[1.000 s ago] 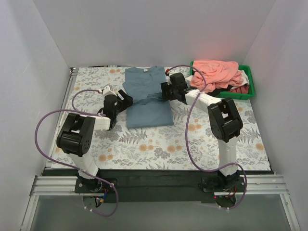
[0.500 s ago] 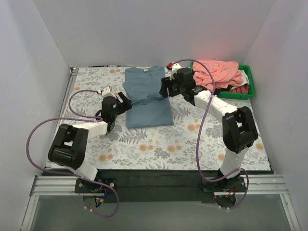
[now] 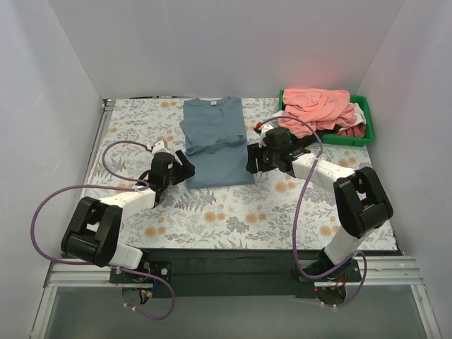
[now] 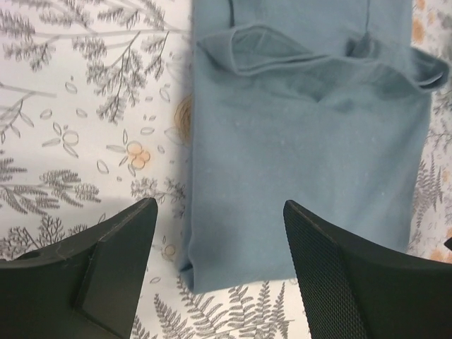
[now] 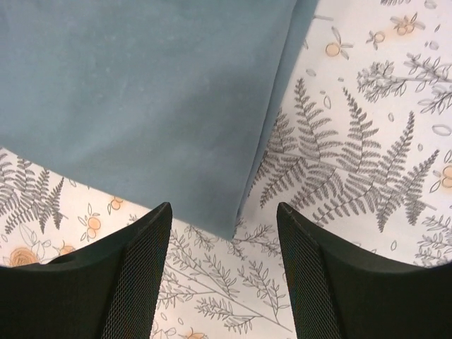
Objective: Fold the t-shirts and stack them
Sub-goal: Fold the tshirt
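Observation:
A dusty grey-blue t-shirt [image 3: 215, 145] lies flat on the floral cover, collar to the far side, both sleeves folded inward across its middle. My left gripper [image 3: 186, 168] stands open at its near left corner; in the left wrist view the shirt [image 4: 311, 141] fills the space ahead and its corner lies between the open jaws of the left gripper [image 4: 219, 206]. My right gripper [image 3: 252, 161] stands open at the near right corner; the right wrist view shows the shirt [image 5: 141, 92] with its corner just ahead of the right gripper [image 5: 224, 209]. Neither holds cloth.
A green bin [image 3: 366, 131] at the far right holds a heap of salmon-pink shirts [image 3: 318, 106] with white, dark red and black pieces under it. The grey floral table cover [image 3: 226, 212] spreads over the table. White walls close in three sides.
The right gripper has come away from the shirt's right sleeve fold and moved nearer, to the near right corner. The left gripper has also moved nearer, to the near left corner.

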Available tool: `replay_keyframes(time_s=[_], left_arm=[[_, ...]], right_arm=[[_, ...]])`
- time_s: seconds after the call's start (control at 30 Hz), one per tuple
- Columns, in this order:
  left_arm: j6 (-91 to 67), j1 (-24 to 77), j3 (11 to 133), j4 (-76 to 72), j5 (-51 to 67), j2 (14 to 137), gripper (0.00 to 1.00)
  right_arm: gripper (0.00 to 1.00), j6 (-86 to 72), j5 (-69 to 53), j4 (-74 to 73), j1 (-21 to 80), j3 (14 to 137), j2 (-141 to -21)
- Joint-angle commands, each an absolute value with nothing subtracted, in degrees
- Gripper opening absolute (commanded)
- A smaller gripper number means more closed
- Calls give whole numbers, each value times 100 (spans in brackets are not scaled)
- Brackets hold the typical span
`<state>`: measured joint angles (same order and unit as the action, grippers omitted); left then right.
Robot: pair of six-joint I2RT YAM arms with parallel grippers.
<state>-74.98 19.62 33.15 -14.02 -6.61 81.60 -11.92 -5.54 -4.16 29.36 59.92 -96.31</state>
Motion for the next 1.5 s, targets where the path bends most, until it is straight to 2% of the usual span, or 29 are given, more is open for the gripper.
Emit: replay_keyframes(time_s=[0.0,0.53,0.7,0.83,1.03,1.17,1.33,1.47], left_arm=[[-7629,2100,3156,-1099,-624,7937,71],[-7620,2171,2883,-1063,-730,7770,70],[-7655,2180,2751,-1099,-712,7778,70],[-7655,2171,2707,-1108,-729,7796,70],[-7655,2171,2698,-1151,-747,7901,68],[-7664,2171,2733,-1160,-695,8094,62],[-7682,2171,2760,-1160,-589,8191,48],[-7717,2276,2716,-1099,-536,8121,44]], right_arm=[[67,-1371,-720,-290,2962,5757,-9431],[59,-1503,-703,-149,3111,5528,-9852],[54,-1529,-686,-141,3120,5484,-9993],[44,-1547,-685,-149,3120,5493,-10063],[22,-1547,-694,-167,3120,5405,-10028],[14,-1538,-703,-158,3138,5370,-10046],[13,-1547,-721,-158,3129,5370,-10107],[13,-1538,-729,-158,3129,5405,-10186]])
